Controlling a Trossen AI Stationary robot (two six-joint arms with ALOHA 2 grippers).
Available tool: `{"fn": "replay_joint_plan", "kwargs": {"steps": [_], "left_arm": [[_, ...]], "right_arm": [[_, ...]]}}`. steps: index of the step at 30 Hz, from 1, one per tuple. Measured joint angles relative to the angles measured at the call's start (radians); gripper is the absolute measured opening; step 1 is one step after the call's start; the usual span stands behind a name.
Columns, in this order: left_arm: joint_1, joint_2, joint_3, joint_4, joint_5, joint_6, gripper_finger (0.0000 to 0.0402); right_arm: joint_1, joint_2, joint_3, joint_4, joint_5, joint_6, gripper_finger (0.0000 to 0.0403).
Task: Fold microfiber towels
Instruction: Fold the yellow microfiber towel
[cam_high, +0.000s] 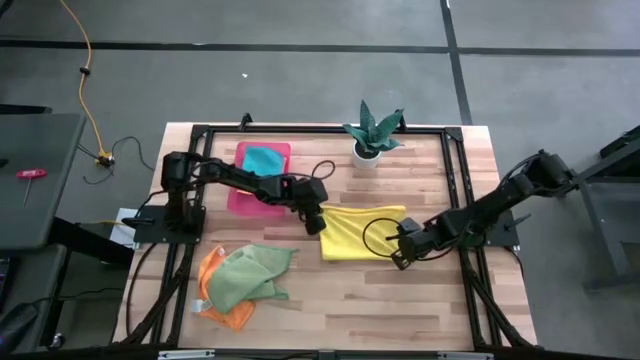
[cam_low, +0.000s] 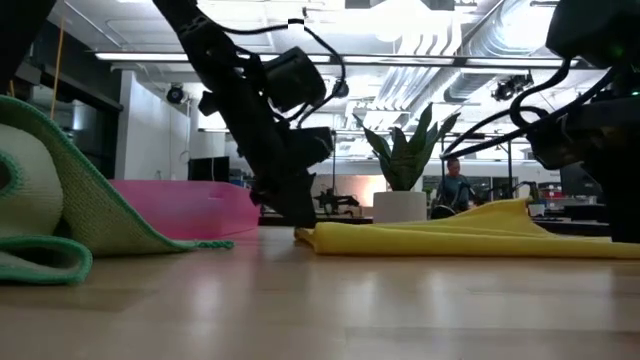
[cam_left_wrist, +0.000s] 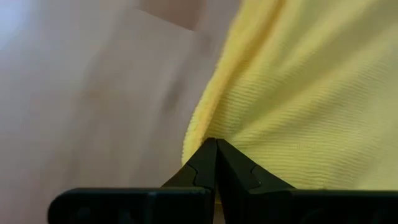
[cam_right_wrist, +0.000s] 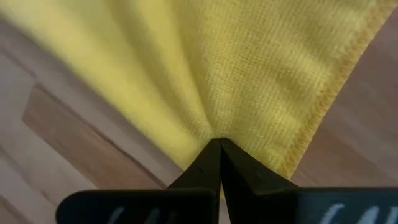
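At the centre of the high view the yellow towel (cam_high: 358, 234) lies folded in half on the wooden table (cam_high: 420, 300), and both grippers are clenched on it: the left gripper (cam_high: 316, 226) pinches its left edge and the right gripper (cam_high: 401, 250) its lower right corner. A teal towel (cam_high: 263, 160) sits in the pink tray (cam_high: 241, 194) at upper left. A light green towel (cam_high: 245, 276) lies over an orange towel (cam_high: 214, 296) at lower left.

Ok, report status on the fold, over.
Left gripper shut on yellow towel, left edge. Right gripper shut on its right edge. Towel flat on table, folded once in half. Nothing in the way.
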Motion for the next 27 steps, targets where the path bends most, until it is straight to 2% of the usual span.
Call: {"fn": "replay_joint_plan", "kwargs": {"steps": [9, 13, 16, 20, 25, 27], "left_arm": [[0.07, -0.104, -0.003, -0.056, 0.05, 0.04, 0.0], [0.071, -0.172, -0.004, -0.069, 0.054, 0.06, 0.0], [0.047, -0.197, -0.002, -0.009, 0.054, 0.045, 0.0], [-0.013, -0.167, -0.001, 0.112, 0.058, -0.02, 0.0], [-0.114, -0.048, -0.003, 0.295, 0.07, -0.145, 0.0], [-0.15, 0.003, 0.011, 0.359, 0.08, -0.183, 0.0]], "right_arm": [[-0.002, -0.033, 0.049, -0.076, -0.009, -0.058, 0.0], [-0.02, -0.09, 0.094, -0.157, 0.053, -0.079, 0.0], [-0.052, -0.147, 0.108, -0.185, 0.124, -0.079, 0.0], [-0.129, -0.189, 0.109, -0.259, 0.184, -0.074, 0.0], [-0.271, -0.196, 0.108, -0.292, 0.196, -0.145, 0.0], [-0.331, -0.194, 0.108, -0.294, 0.168, -0.2, 0.0]]}}
